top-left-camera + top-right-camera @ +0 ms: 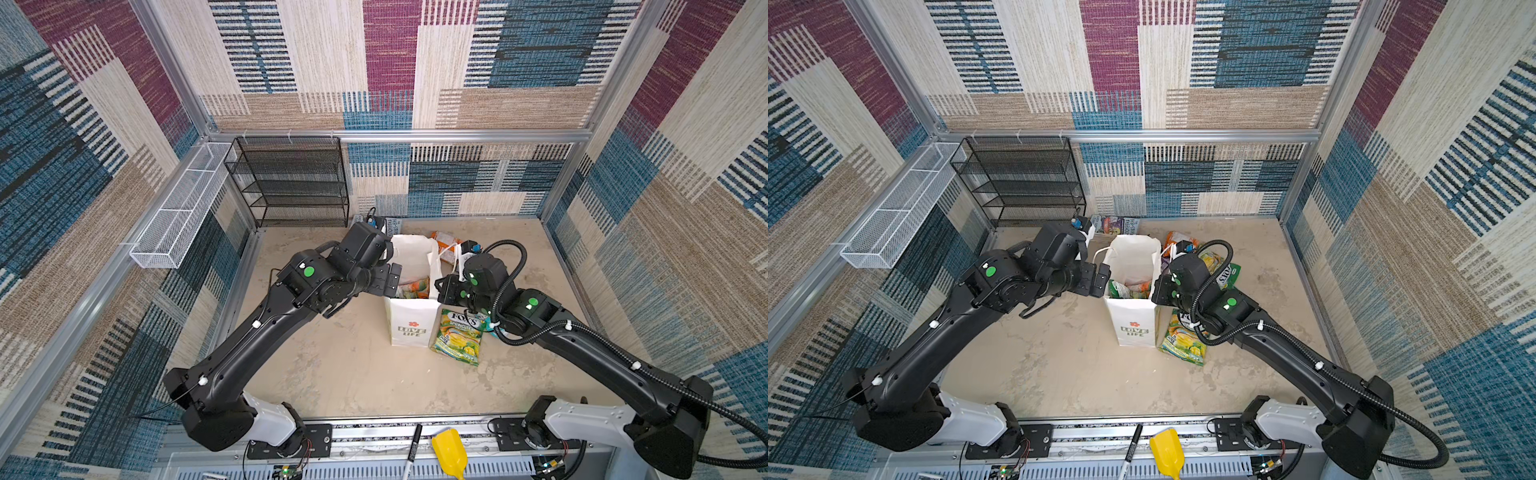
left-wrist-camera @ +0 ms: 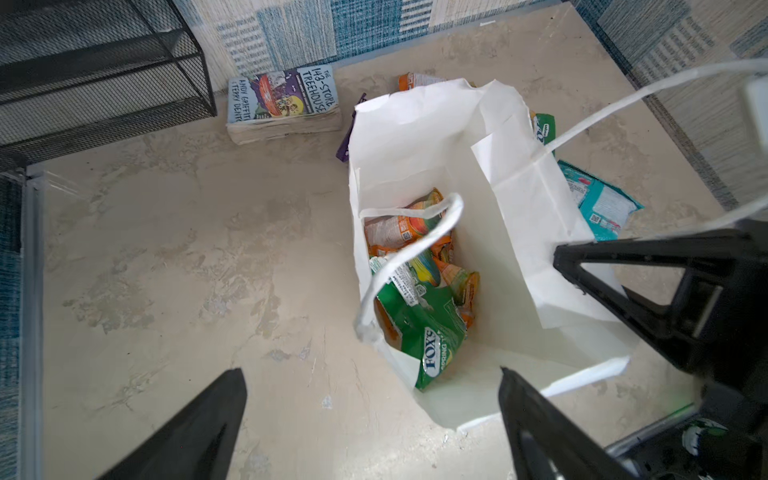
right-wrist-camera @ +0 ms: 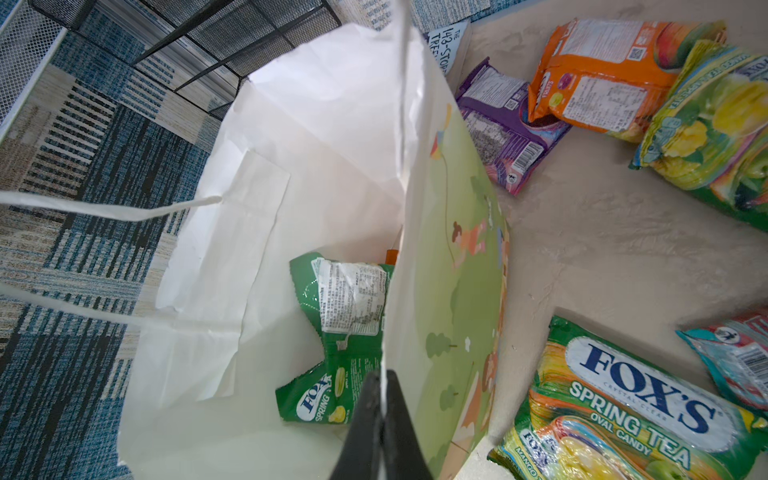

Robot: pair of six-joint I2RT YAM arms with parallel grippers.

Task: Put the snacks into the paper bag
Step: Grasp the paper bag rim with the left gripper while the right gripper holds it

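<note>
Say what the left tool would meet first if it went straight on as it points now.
Probably the tall white paper bag: the open left tool aims at its near rim, with a green plastic FOX'S packet just inside. Depth is unclear.

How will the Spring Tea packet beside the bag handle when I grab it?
The Spring Tea packet looks glossy, so it is probably slippery. Its lumpy, crinkled film suggests loose candies inside, so it is likely floppy and will sag when lifted. Lying flat on the table, it shouldn't roll.
</note>
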